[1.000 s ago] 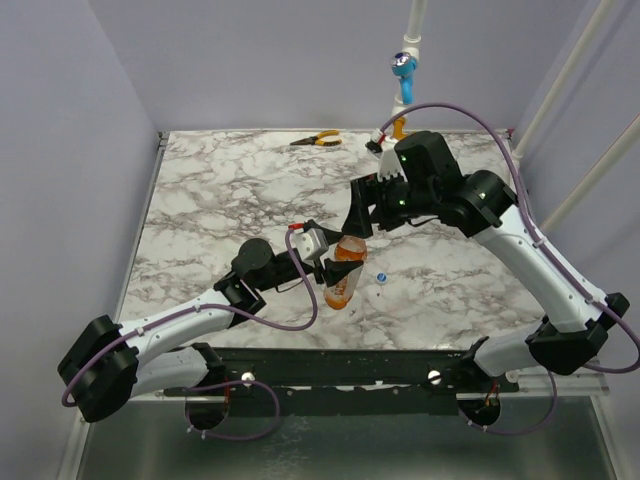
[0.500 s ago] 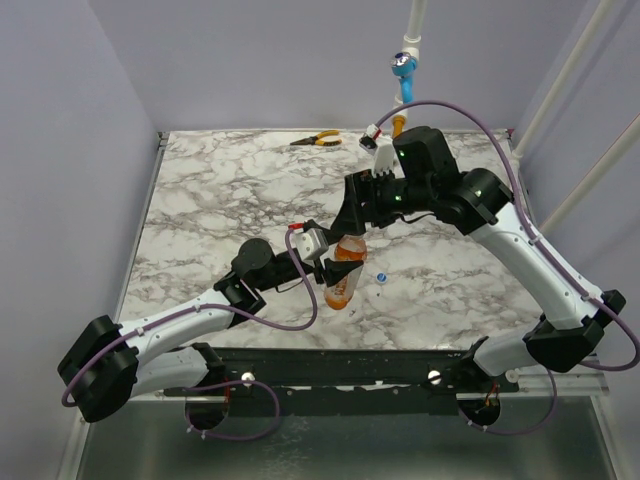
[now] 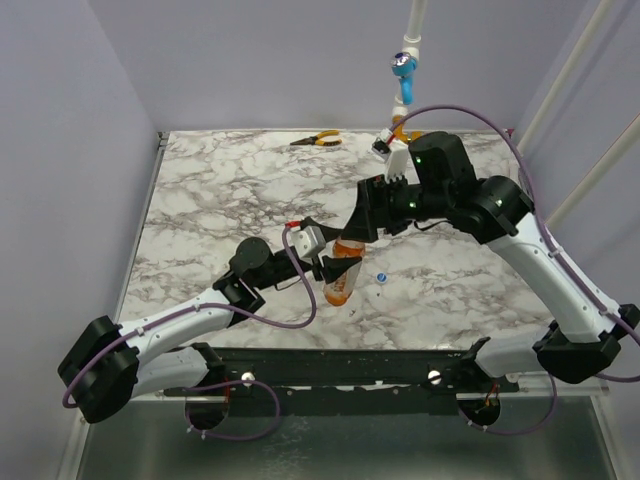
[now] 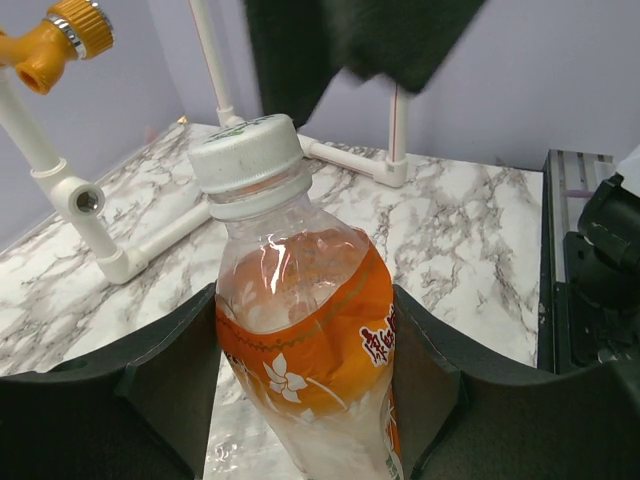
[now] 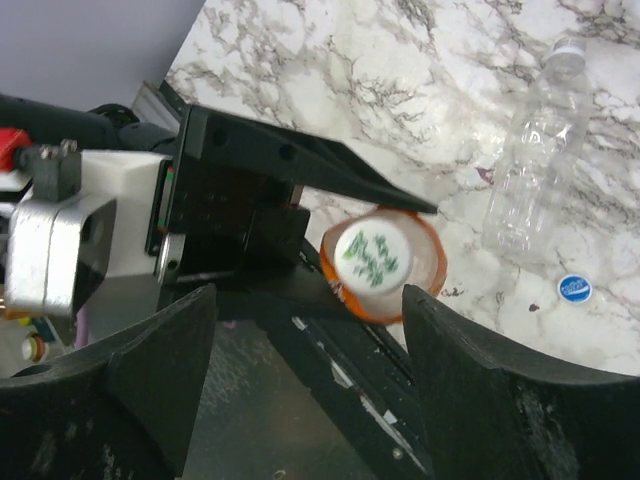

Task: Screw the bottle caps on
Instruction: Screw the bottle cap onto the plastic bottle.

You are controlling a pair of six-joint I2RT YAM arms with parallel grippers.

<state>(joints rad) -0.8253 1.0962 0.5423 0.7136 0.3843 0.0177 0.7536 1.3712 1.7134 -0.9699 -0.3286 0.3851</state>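
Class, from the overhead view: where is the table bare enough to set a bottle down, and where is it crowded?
Bare: the left half of the table, between the pliers and the left arm; the marble right of the blue cap. Crowded: the centre, where the left gripper holds the orange bottle under the open right gripper.

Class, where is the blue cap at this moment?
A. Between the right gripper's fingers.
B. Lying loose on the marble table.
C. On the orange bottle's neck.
B: the blue cap lies bare on the table; the orange bottle carries the whitish cap.
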